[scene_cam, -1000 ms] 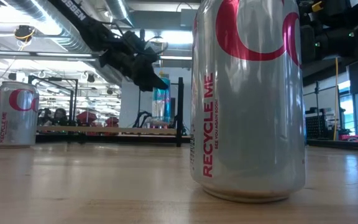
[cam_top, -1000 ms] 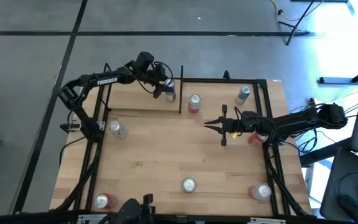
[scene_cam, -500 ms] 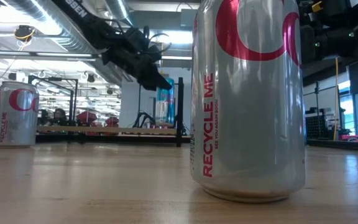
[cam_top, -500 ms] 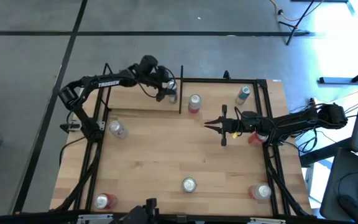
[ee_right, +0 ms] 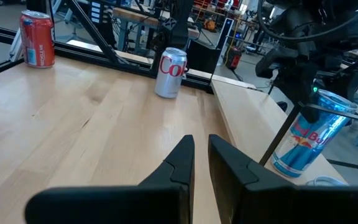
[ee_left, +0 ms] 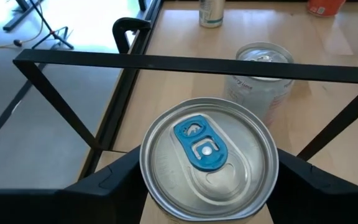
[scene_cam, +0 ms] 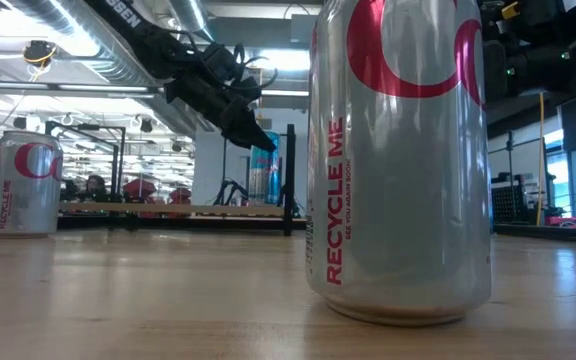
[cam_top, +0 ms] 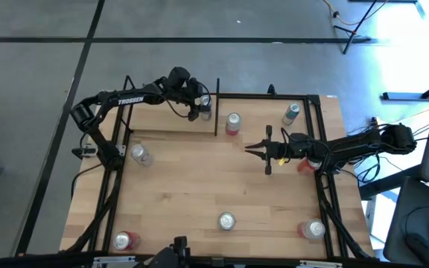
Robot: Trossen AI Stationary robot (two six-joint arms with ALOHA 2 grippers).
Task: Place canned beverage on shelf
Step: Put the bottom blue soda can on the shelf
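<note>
A blue-and-silver can (cam_top: 204,102) with a blue tab (ee_left: 202,145) stands upright, its base on the shelf (cam_top: 162,123), a light-wood plank at the table's far left framed by black rods. In the low view the can (scene_cam: 266,168) stands on the plank (scene_cam: 168,210). My left gripper (cam_top: 197,105) reaches in from the left, open. One finger (ee_left: 114,180) stands on each side of the can's upper part, and I see no hold. My right gripper (cam_top: 248,150) hangs shut over the table's middle right, with nothing between its fingers (ee_right: 202,152).
A silver-red can (cam_top: 233,123) stands just right of the shelf's black end post (cam_top: 216,112). Several more cans are spread over the table, such as one (cam_top: 140,155) on the left, one (cam_top: 226,220) near the front and one (cam_top: 291,113) at the far right. One can (scene_cam: 398,160) fills the low view.
My left gripper has swung a little toward the table's right along the shelf and has rolled at the wrist. The blue can has shifted slightly right with it and stands upright on the plank.
</note>
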